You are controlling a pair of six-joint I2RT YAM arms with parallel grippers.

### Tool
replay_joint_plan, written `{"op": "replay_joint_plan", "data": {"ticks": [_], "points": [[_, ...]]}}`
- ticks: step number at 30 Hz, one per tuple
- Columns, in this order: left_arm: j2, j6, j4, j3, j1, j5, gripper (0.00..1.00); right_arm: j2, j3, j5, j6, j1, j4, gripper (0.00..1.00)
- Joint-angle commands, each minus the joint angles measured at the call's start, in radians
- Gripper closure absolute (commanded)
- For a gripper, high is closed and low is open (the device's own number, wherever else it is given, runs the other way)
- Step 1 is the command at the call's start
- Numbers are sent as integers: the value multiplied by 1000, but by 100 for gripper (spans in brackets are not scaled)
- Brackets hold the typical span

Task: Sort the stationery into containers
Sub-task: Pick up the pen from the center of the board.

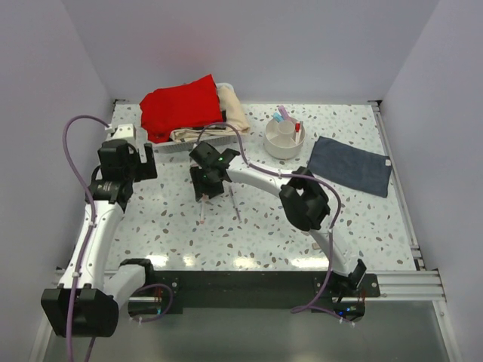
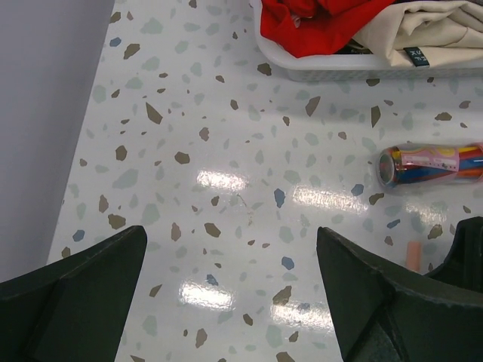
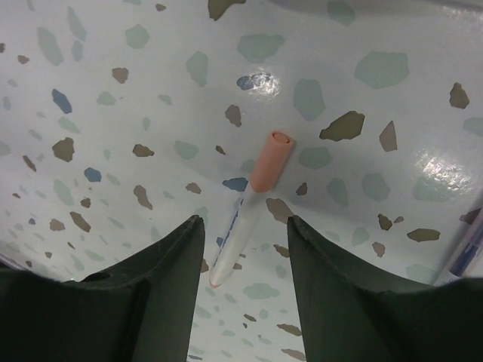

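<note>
Left wrist view shows the left gripper (image 2: 231, 260) spread wide, with nothing between its fingers and only bare table (image 2: 189, 113) beneath. Ahead of it and to its right a clear tube (image 2: 434, 164) lies on its side, colours showing through; its far end is cut off by the frame. Round and smooth, it will probably roll or slip, so a hold across the middle of the barrel seems safest. A peach stub (image 2: 413, 255) beside this gripper's right finger is too cropped to name.

The right gripper (image 3: 244, 226) is open to a moderate gap and hangs tilted over a thin white pen (image 3: 243, 215) with a peach cap. The pen runs away from the gripper through the gap and is not held. It looks light, stiff and slick, so closing across the barrel just below the cap should stop it pivoting. Whether the fingertips touch the table cannot be told. A second pen (image 3: 464, 253) to this gripper's right is mostly out of frame.

Further right of that gripper stands the white organiser (image 1: 283, 151), with a few items in it too small to tell apart
</note>
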Motion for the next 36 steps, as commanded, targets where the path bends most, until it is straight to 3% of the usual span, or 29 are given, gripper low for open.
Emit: {"op": "replay_joint_plan", "data": {"ticks": [1, 17, 22, 25, 28, 32, 36], "points": [[-43, 22, -5, 21, 8, -8, 0, 34, 54, 63, 57, 18, -45, 50], [-97, 5, -28, 6, 36, 20, 0, 166, 99, 253, 44, 104, -123, 70], [-97, 7, -25, 18, 43, 23, 0, 203, 7, 299, 14, 112, -140, 72], [-97, 3, -21, 14, 46, 24, 0, 207, -58, 276, 14, 109, -134, 78], [-89, 0, -27, 21, 52, 39, 0, 209, -55, 241, -9, 106, -104, 100], [-82, 43, -14, 28, 51, 76, 0, 129, -15, 208, -114, 95, -44, 100], [-132, 157, 112, 5, 49, 131, 5, -39, 14, 221, -251, 63, 8, 100]]}}
